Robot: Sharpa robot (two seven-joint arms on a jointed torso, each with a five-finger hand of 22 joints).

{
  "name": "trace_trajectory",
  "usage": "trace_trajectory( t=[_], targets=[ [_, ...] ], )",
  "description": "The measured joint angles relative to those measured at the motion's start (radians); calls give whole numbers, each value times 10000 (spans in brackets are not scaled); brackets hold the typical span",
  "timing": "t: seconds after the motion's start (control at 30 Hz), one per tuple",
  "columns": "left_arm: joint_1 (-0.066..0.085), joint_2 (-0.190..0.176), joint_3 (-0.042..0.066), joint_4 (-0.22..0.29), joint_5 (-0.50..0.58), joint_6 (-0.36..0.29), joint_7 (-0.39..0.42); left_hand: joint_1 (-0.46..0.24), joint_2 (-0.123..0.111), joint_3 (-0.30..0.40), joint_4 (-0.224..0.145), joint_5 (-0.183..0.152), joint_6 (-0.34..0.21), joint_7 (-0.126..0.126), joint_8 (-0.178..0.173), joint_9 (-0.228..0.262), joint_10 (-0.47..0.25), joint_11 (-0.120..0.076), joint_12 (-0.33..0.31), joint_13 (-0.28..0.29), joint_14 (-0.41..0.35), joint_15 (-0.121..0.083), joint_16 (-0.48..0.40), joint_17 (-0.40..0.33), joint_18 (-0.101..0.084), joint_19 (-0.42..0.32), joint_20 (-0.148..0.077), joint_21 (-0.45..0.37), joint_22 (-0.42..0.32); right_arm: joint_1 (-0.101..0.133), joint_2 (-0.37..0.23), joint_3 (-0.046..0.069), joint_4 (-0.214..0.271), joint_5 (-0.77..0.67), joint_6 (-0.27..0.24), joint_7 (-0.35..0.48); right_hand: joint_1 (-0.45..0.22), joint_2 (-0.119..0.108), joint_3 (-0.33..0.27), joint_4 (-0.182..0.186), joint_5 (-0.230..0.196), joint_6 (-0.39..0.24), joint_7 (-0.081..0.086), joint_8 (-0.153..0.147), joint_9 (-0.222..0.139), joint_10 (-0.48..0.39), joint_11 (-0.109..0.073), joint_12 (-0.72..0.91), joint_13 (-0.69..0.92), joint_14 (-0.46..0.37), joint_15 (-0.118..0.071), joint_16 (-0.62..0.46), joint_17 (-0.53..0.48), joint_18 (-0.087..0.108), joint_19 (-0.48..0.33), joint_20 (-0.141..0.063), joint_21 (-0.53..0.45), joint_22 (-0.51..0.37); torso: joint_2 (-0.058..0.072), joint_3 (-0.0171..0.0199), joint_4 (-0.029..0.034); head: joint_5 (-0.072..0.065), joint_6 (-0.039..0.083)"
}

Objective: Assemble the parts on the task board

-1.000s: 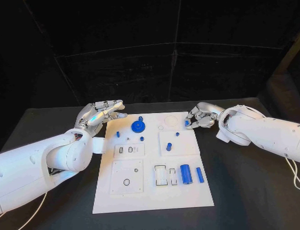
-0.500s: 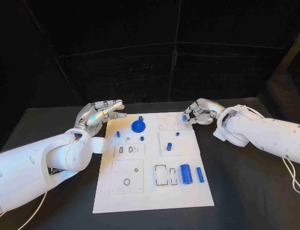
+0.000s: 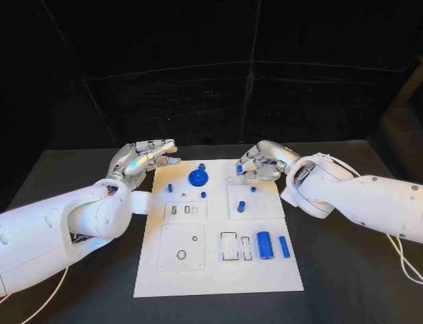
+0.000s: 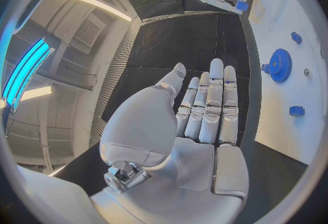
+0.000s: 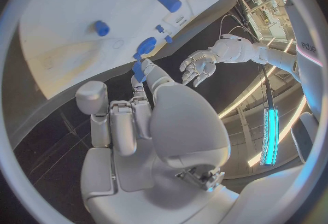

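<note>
A: Where do we see the small blue peg [image 5: 139, 70] right now?

B: We see it pinched at the fingertips of the right hand [image 3: 258, 162], which hangs over the far right part of the task board [image 3: 219, 283]. The left wrist view shows that hand with the blue piece at its fingertips too.

A: And the rest of the parts?

B: We count a blue gear [image 3: 198, 177] near the board's far edge, with a little blue peg [image 3: 202, 165] just beyond it and another short peg [image 3: 169, 188] to its left. On the right half, a small blue stud [image 3: 254, 190] sits close to the right hand, and a blue pin [image 3: 240, 205] lies nearer us. At the near right, a thick blue cylinder [image 3: 265, 244] lies just beside a thinner blue rod [image 3: 283, 246], next to some rectangular slots.

A: What about the left hand [image 3: 143, 156]?

B: We see it released, fingers stretched out straight and side by side, grasping nothing. It hovers above the black table [image 3: 347, 283] just off the board's far left corner
</note>
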State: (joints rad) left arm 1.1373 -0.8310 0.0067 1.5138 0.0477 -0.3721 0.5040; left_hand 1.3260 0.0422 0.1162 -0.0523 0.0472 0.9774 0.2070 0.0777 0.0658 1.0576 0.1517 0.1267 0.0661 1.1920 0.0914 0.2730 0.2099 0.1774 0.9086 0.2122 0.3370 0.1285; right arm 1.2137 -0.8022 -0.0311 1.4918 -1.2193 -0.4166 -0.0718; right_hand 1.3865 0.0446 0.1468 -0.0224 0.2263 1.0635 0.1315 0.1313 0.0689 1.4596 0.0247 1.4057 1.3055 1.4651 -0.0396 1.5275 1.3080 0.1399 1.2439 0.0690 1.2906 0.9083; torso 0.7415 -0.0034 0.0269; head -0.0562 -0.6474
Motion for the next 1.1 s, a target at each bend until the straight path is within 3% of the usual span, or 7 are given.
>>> trace_trajectory(
  t=[0.43,0.83,1.1],
  targets=[
    [49,70,1,-204,0,9,-1,0,0,0,0,0,0,1,0,0,0,0,0,0,0,0,0,-1,0,0,0,-37,1,-5,1383,-10,223,-1007,19,-1476,-254,-63,122,122,-36,14,9,-6,27,19,-18,-2,27,-1,0,0,-2,1,33,-33,0,40,-95,-104,56,350,-235],
    [81,140,1,-359,-1,12,-2,0,0,0,0,0,38,38,0,0,0,0,0,0,0,0,0,7,0,0,0,-37,3,-584,2329,-49,-39,-2049,269,-2168,-280,-91,163,111,3,15,10,6,33,19,-18,-2,30,37,-37,0,-3,1,33,-33,-1,42,-105,-93,36,622,-381],
    [85,197,1,-389,-3,22,-2,0,0,0,0,0,38,38,0,0,0,0,0,0,0,0,0,6,-1,0,0,-37,3,-828,2660,-62,-155,-2450,514,-2363,-343,-157,193,138,7,18,13,6,38,18,-17,-2,27,37,-36,0,-4,1,33,-33,-1,27,-102,-80,36,684,-437]
  ],
)
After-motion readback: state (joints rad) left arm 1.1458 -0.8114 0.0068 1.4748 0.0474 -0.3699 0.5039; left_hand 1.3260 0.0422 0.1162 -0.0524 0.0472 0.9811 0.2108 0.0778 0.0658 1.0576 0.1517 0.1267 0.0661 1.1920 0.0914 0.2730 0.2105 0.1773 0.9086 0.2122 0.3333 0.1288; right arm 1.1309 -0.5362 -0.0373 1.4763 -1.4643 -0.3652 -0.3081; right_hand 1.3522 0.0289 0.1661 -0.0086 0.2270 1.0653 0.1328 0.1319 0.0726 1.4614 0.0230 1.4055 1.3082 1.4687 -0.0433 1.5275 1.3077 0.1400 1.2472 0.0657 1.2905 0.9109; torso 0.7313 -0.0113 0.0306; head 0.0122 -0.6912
